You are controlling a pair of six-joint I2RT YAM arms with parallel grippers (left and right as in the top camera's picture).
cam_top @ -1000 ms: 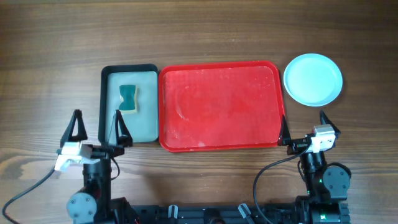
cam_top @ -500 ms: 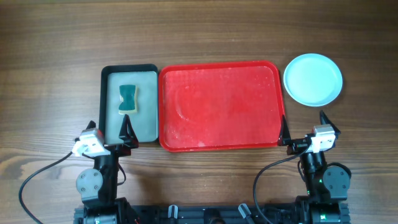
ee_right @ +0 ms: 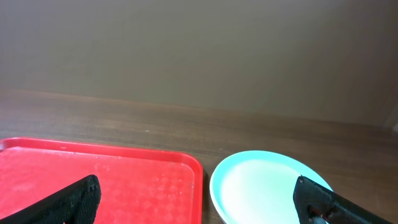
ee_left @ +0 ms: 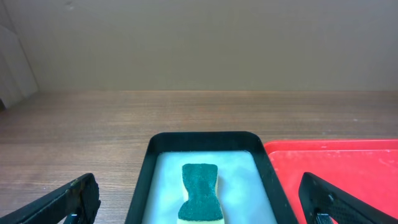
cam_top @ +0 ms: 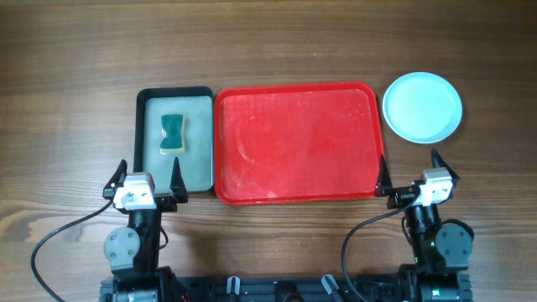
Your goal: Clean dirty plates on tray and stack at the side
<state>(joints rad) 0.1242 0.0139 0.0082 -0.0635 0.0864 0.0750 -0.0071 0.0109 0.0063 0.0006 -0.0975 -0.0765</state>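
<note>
The red tray [cam_top: 294, 189] lies mid-table with no plates on it, only faint wet marks; it also shows in the right wrist view [ee_right: 99, 180]. A pale turquoise plate [cam_top: 422, 106] sits on the table just right of the tray and also shows in the right wrist view [ee_right: 267, 186]. I cannot tell whether other plates lie under it, and no white plate shows. My left gripper [cam_top: 146, 178] is open and empty, at the near edge of the black-rimmed tray. My right gripper [cam_top: 409, 170] is open and empty, near the red tray's front right corner.
A black-rimmed tray [cam_top: 147, 159] with a pale inside stands against the red tray's left side. It holds a green and yellow sponge [cam_top: 173, 134], which also shows in the left wrist view [ee_left: 200, 190]. Bare wooden table surrounds everything.
My left gripper has swung slightly right, near the black-rimmed tray's front left corner, still open. The right arm, tray and plate have not moved.
</note>
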